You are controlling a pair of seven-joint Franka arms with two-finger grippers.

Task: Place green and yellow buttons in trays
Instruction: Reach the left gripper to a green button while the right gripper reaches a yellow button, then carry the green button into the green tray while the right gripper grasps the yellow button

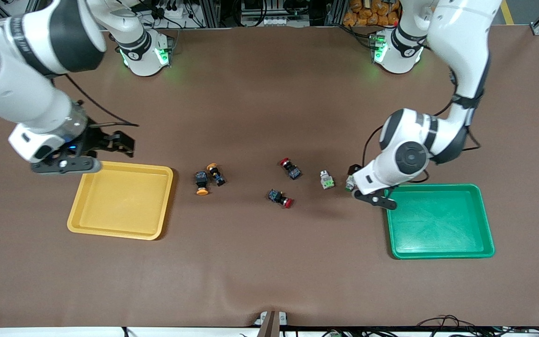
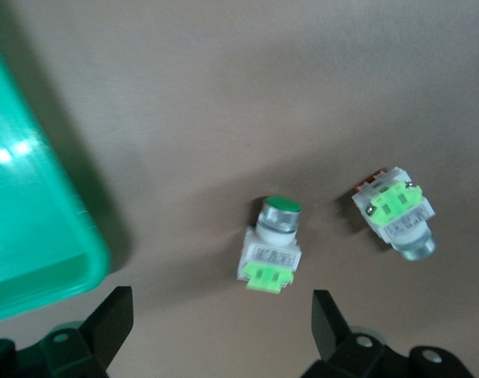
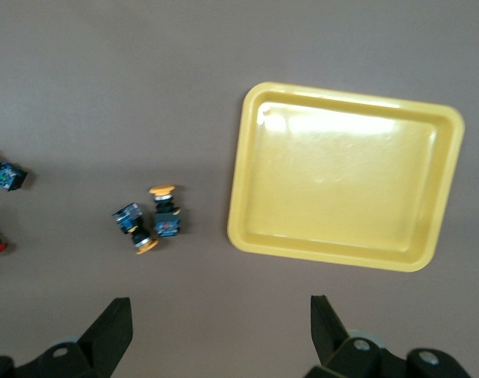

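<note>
Two green buttons lie near the green tray [image 1: 440, 250]; one [image 1: 327, 179] lies in the open and the other [image 1: 349, 183] is half hidden under my left hand. My left gripper [image 1: 360, 186] hangs low over that spot, open. In the left wrist view the nearer green button [image 2: 271, 246] lies just ahead of the open left gripper [image 2: 222, 315], untouched, with the second green button [image 2: 397, 214] beside it. Two yellow buttons [image 1: 201, 181] [image 1: 216, 174] lie beside the yellow tray [image 1: 116, 233]. My right gripper [image 1: 117, 142] hovers open and holds nothing, over the table at that tray's farther edge.
Two red-capped switches [image 1: 290, 168] [image 1: 280, 197] lie between the yellow and green buttons. Both trays hold nothing. A corner of the green tray [image 2: 35, 236] sits close beside my left gripper. The right wrist view shows the yellow tray [image 3: 326, 250] and both yellow buttons [image 3: 135, 226] [image 3: 165, 211].
</note>
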